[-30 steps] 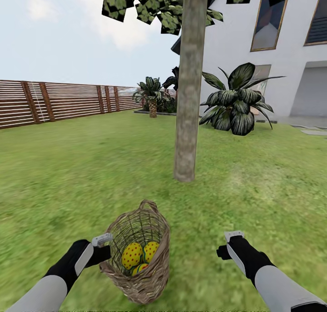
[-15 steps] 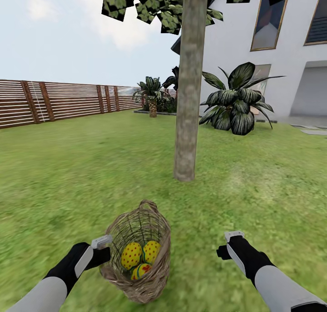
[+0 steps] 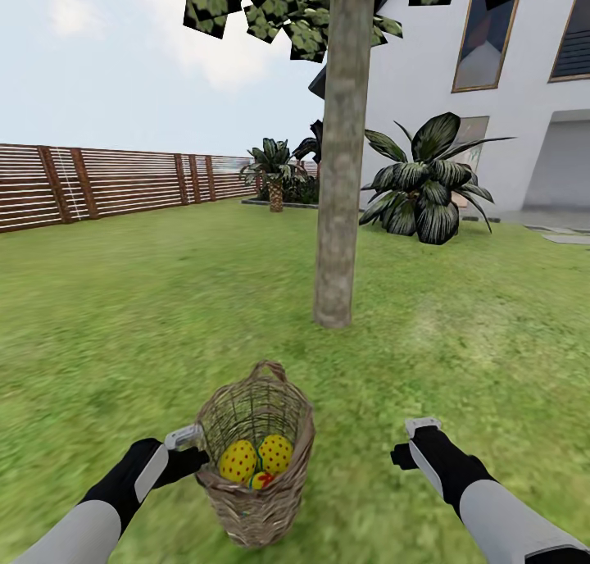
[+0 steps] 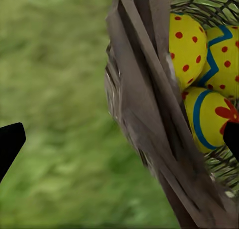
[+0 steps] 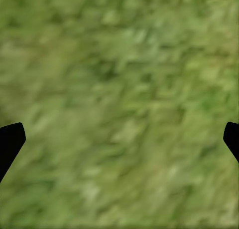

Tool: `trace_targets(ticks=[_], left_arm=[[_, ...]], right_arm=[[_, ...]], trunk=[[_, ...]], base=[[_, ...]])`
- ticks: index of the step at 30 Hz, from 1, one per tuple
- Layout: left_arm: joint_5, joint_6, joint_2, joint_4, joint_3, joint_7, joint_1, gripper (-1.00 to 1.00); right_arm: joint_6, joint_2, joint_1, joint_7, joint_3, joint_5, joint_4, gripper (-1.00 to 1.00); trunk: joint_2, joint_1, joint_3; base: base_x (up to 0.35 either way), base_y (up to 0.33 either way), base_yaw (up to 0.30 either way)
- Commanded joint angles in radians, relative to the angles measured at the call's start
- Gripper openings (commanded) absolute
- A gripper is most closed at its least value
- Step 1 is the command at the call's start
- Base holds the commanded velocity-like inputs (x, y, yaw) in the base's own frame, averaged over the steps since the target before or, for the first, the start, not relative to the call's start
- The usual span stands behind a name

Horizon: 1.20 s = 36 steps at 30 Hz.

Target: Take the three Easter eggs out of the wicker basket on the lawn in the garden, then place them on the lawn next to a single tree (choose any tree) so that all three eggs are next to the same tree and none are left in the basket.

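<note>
left end effector spread, straddling basket rim | eggs just inside | right end effector spread over open lawn, well clear

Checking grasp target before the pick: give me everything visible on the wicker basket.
The wicker basket is brown open weave, bucket-shaped, with a small loop handle at its far rim. It stands roughly upright on the lawn, mouth open upward, a short way in front of the tree. Three yellow Easter eggs lie inside, with red dots, blue zigzag stripes and red marks. The left gripper is right at its near-left wall, fingers spread either side of the wall in the left wrist view.
</note>
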Motion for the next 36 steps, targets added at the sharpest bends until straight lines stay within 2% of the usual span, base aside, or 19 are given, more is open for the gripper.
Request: trace_targets(ticks=[1, 5, 8, 10, 29, 36], left_arm=[[0.01, 0.006, 0.0, -0.002, 0.002, 0.006, 0.0, 1.0], [0.009, 0.004, -0.007, -0.003, 0.0, 0.005, 0.0, 1.0], [0.008, -0.075, -0.011, 0.0, -0.001, 0.008, 0.0, 1.0], [0.007, -0.088, -0.011, 0.001, -0.001, 0.008, 0.0, 1.0], [0.007, -0.093, -0.014, 0.002, -0.001, 0.007, 0.0, 1.0], [0.007, -0.085, -0.014, 0.007, 0.0, 0.01, 0.0, 1.0]], right_arm=[[0.005, -0.001, 0.0, -0.007, 0.008, -0.011, -0.002, 1.0], [0.005, -0.001, 0.0, -0.007, 0.007, -0.011, -0.002, 1.0], [0.005, -0.001, 0.0, -0.007, 0.008, -0.009, -0.001, 1.0], [0.005, -0.001, 0.0, -0.007, 0.008, -0.009, -0.001, 1.0], [0.005, -0.001, 0.0, -0.007, 0.007, -0.011, -0.001, 1.0], [0.005, -0.001, 0.0, -0.007, 0.008, -0.01, -0.001, 1.0]], trunk=[[0.0, 0.0, -0.001], [0.0, 0.0, -0.001], [0.0, 0.0, -0.001], [0.0, 0.0, -0.001], [0.0, 0.0, -0.001], [0.049, -0.027, 0.021]], base=[[0.032, 0.0, 0.0], [0.005, 0.066, 0.0], [0.0, 0.247, 0.0], [0.0, 0.044, 0.0], [0.004, -0.024, 0.0], [0.0, 0.0, 0.0]])
